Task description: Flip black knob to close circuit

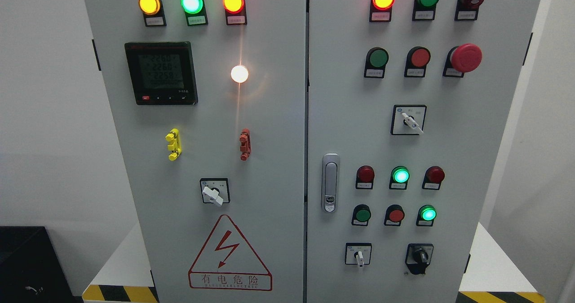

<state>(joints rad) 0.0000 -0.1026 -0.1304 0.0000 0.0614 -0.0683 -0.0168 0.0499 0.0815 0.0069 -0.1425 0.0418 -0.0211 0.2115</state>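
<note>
Two grey cabinet doors [269, 159] fill the head view, and neither hand shows anywhere — so whether the fingers are spread or curled cannot be told, nor can places be measured from them. The black knob [420, 256] sits at the right door's lower right corner, just right of a white-handled selector switch [359, 254] and below a lit green lamp [427, 214].

A black knob [420, 255] sits low right on the grey cabinet [278, 127].

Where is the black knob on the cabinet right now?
In the head view, the black knob sits at the lower right of the right-hand door, right of a white-handled selector switch and below a lit green lamp.
</note>
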